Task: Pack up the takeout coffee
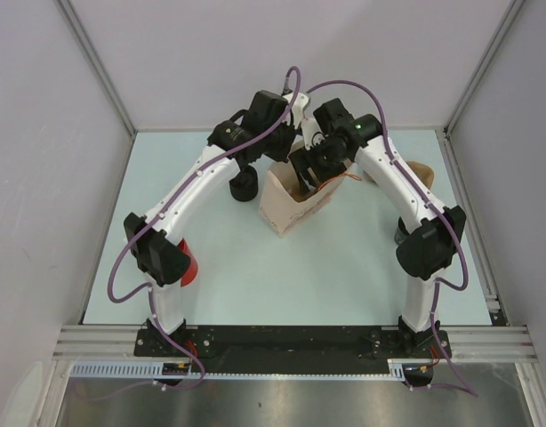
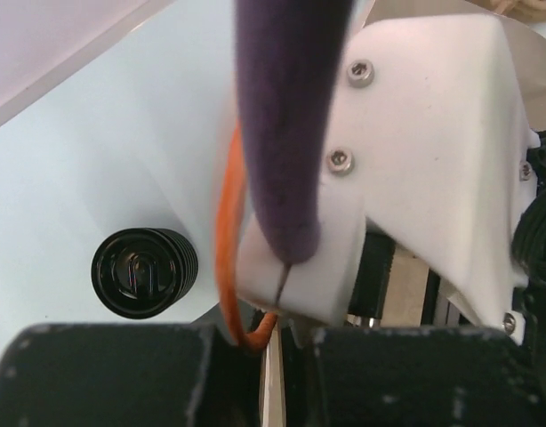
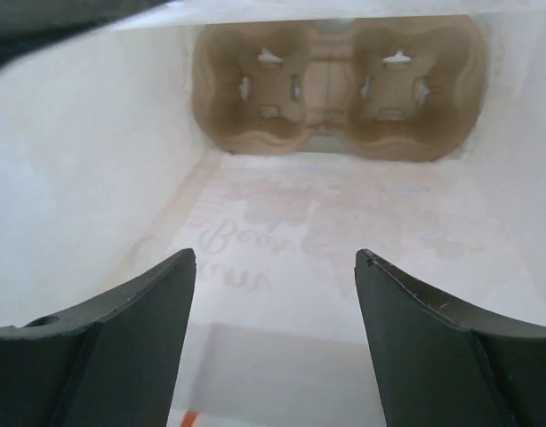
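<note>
A pale paper bag (image 1: 295,203) stands open in the middle of the table. My left gripper (image 1: 289,144) is at the bag's far rim, and the left wrist view shows it (image 2: 277,347) shut on the thin paper edge (image 2: 271,382). My right gripper (image 1: 307,173) reaches down into the bag's mouth. The right wrist view shows it (image 3: 275,258) open and empty between the bag's white walls (image 3: 86,178). A brown cardboard cup carrier (image 3: 335,84) lies at the bottom of the bag. A black lidded cup (image 1: 244,185) (image 2: 142,272) stands on the table just left of the bag.
A red cup (image 1: 188,265) stands partly hidden under my left arm. A brown object (image 1: 419,171) lies to the right of the bag, and a dark object (image 1: 402,233) is half hidden under my right arm. The right arm's white link (image 2: 424,133) fills much of the left wrist view.
</note>
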Robot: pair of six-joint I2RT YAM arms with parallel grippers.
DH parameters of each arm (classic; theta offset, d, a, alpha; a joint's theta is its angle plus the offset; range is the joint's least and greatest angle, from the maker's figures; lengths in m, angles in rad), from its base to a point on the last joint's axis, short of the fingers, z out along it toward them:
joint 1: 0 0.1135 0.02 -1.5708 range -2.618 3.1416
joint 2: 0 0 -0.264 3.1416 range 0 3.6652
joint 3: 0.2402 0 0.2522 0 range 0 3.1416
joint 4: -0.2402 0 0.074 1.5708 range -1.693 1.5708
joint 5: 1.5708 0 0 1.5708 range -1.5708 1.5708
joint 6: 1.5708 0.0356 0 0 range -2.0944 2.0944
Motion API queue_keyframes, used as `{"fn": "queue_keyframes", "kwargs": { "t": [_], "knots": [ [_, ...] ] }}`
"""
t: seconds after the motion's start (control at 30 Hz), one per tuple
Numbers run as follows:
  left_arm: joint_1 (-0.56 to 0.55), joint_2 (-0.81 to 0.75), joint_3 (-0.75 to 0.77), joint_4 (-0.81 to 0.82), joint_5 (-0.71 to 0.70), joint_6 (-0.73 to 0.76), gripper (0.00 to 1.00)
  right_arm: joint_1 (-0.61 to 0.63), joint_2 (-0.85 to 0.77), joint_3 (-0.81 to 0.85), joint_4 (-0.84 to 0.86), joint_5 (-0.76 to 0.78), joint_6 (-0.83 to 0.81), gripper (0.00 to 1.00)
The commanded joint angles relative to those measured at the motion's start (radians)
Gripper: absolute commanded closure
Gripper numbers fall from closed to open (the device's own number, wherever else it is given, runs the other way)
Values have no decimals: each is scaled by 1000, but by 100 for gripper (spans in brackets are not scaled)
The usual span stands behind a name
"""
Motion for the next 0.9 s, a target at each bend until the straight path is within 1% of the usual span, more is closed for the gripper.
{"fn": "queue_keyframes", "kwargs": {
  "t": [0.0,0.17,0.43,0.53,0.57,0.67,0.73,0.77,0.87],
  "knots": [
    [-6,-16,34,5,-17,-3,91,-20,-61,92,38,-81,-20,23],
    [-6,-15,34,5,-16,-3,91,-57,-83,142,41,-138,-12,22],
    [-4,-15,32,3,-16,-3,91,-135,-149,236,56,-279,-20,21],
    [-6,-15,34,3,-11,-3,91,-172,-193,239,67,-329,-39,21],
    [-6,-16,32,3,-8,-3,91,-187,-205,236,73,-367,-40,20],
    [-6,-15,32,2,-1,-3,91,-221,-255,199,119,-433,-20,18],
    [-8,-10,35,0,2,-3,91,-214,-271,178,127,-437,-22,17],
    [-9,-10,35,0,4,20,91,-211,-270,167,113,-429,-25,17],
    [-18,-5,37,-1,10,26,91,-186,-253,155,75,-382,-45,17]
  ]
}}
